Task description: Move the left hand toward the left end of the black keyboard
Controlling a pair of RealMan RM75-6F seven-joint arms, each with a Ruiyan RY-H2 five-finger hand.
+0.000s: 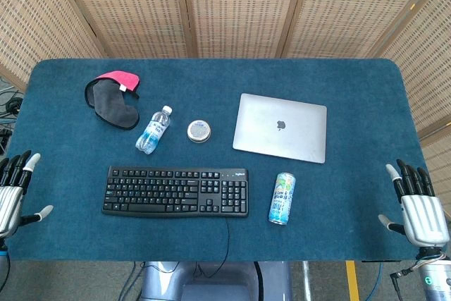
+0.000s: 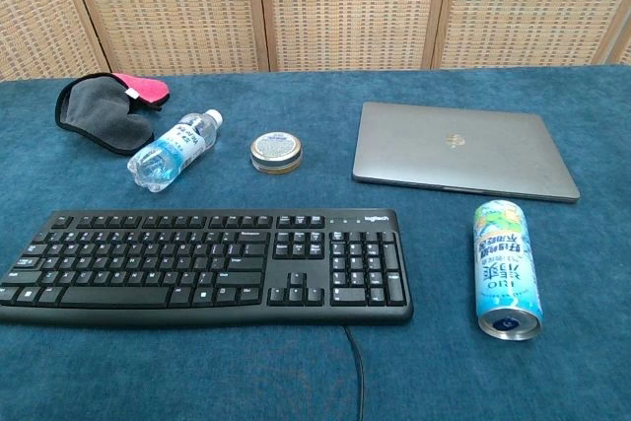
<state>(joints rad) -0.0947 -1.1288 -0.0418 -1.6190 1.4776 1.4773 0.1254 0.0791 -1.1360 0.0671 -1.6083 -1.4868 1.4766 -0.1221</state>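
Keyboard (image 2: 205,265) lies near — left hand (image 1: 14,192) waits at the table's (image 1: 338,195) left edge, fingers spread, empty; the approach isn't begun.

A wide table covered in dark teal-blue felt (image 1: 352,195) fills the space. Behind it stands a folding screen of woven rattan panels in light wooden frames (image 1: 239,5), evenly lit. Below the near edge lies grey floor (image 1: 70,280) crossed by a yellow tape stripe (image 1: 351,281).
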